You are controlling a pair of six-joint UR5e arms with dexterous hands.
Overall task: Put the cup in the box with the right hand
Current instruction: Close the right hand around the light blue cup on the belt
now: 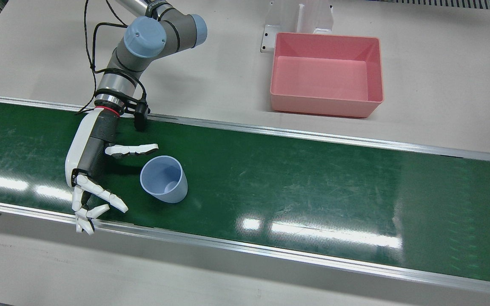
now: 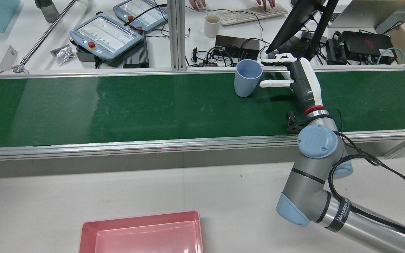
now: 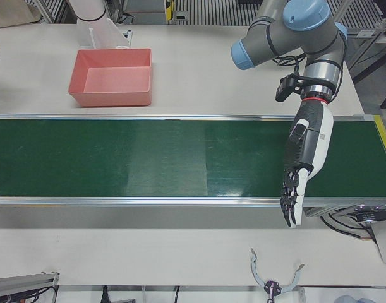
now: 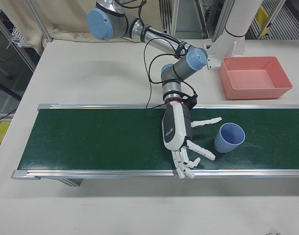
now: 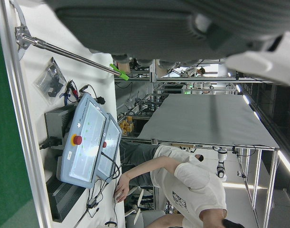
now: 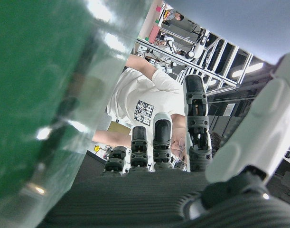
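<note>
A pale blue cup (image 1: 164, 178) stands upright on the green conveyor belt (image 1: 313, 178). It also shows in the rear view (image 2: 246, 82) and the right-front view (image 4: 229, 137). My right hand (image 1: 89, 170) lies low over the belt right beside the cup, open, palm toward it. Its thumb (image 1: 132, 149) and fingers (image 1: 100, 199) are spread and reach toward the cup without touching it. The pink box (image 1: 326, 106) sits empty on the table behind the belt, far from the cup. My left hand (image 3: 300, 170) hangs open and empty over the belt's other end.
The belt has raised metal rails (image 1: 270, 131) along both edges. A white bracket (image 1: 300, 17) stands behind the box. Beyond the belt in the rear view are teach pendants (image 2: 105, 35), a mug (image 2: 212, 25) and a monitor (image 2: 304, 17).
</note>
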